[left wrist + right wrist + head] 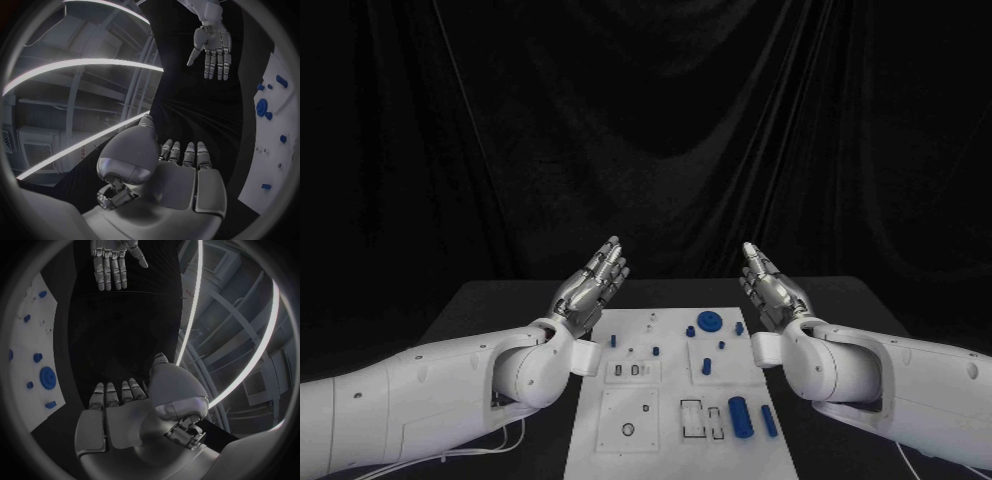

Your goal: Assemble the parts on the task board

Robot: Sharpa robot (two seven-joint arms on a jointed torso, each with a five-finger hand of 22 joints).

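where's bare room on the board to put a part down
The near left corner of the board is nearly bare beside the small ring. The right half is crowded: blue disc, small pegs, two blue cylinders. Both hands hover raised, holding nothing.

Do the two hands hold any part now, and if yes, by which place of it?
Nothing is held. The left hand and the right hand are both raised above the task board, fingers straight and empty.

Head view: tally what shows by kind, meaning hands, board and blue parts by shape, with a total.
Hands: 2 (left hand, right hand)
Board: 1
Blue disc: 1
Long blue rods: 2
Small blue pieces: 6, as far as this view lets me tell
Total: 12
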